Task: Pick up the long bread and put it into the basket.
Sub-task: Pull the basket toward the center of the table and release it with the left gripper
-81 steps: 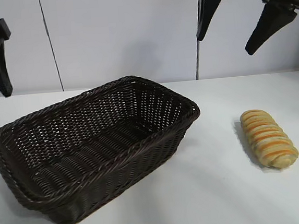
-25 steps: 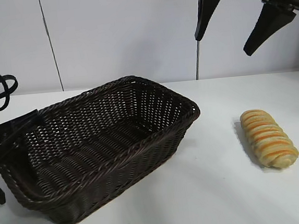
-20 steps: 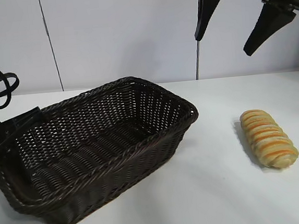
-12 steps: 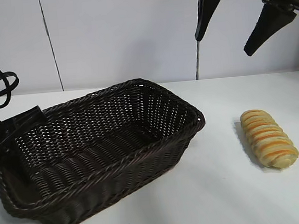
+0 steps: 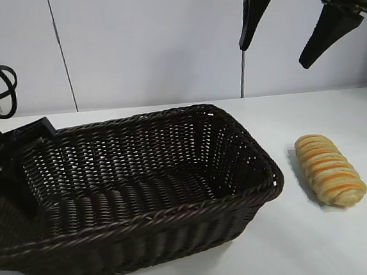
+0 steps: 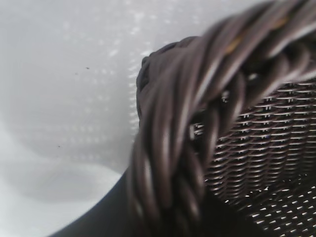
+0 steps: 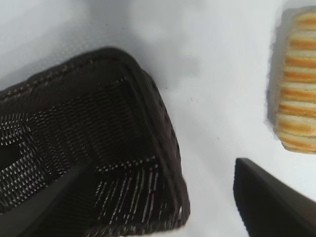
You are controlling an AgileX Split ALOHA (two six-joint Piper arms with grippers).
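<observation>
The left gripper (image 5: 10, 181) pinched the wicker basket's (image 5: 177, 212) braided rim at its left end, apparently to bring it nearer the long bread (image 5: 330, 170), which lay on the table (image 5: 334, 240) just beside it. The right gripper (image 5: 293, 28) hung wide open above.

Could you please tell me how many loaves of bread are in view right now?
1: the long bread lies on the table, to the right of the basket and apart from it. None shows inside the basket.
</observation>
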